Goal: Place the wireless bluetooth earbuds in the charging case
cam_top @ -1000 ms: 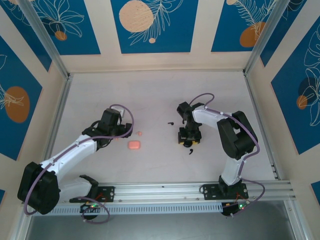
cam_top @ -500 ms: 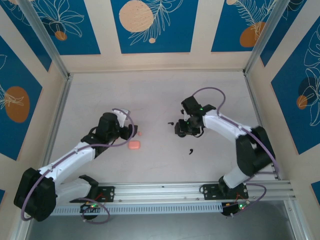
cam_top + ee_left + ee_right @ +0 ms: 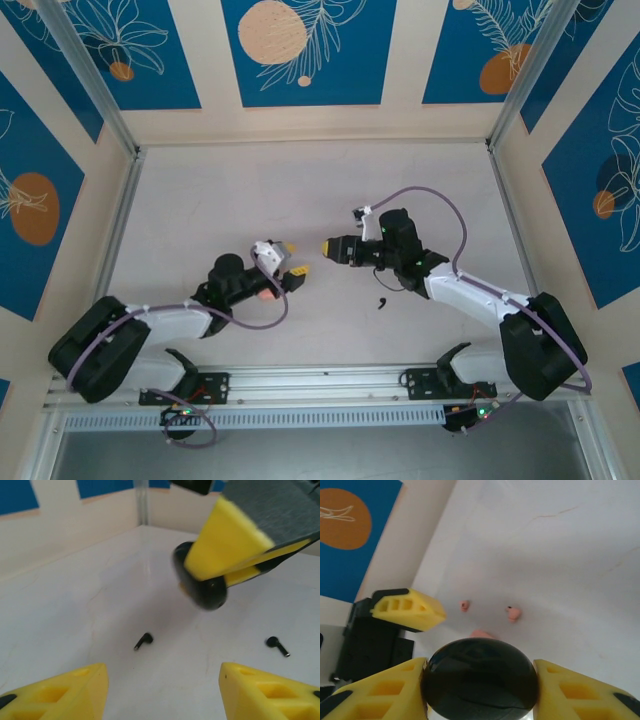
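Nearest the arm bases, right of centre, the near black earbud [image 3: 381, 300] lies loose on the white table [image 3: 200, 190]. On the left at about the same depth sits the pink case [image 3: 265, 293], partly covered by the left arm's wrist.

Just beyond that case, the left gripper [image 3: 294, 259] points to the right. Its yellow fingers [image 3: 60, 692] stand apart with nothing between them — released.

The right wrist camera shows two pink earbuds [image 3: 464, 605] [image 3: 512, 612] lying on the table close to the pink case. They are apart from it and from each other, and neither is in a case.

Facing the left gripper from the right, the right gripper [image 3: 333, 248] is clenched on the black charging case [image 3: 480, 677]. The rounded glossy shell is pinched between its two yellow pads and held above the table.

In the left wrist view, the far black earbud [image 3: 144, 640] lies on the table below and to the left of the held case. It is well apart from the near black one, which shows at the right of that view — both are outside the black case.
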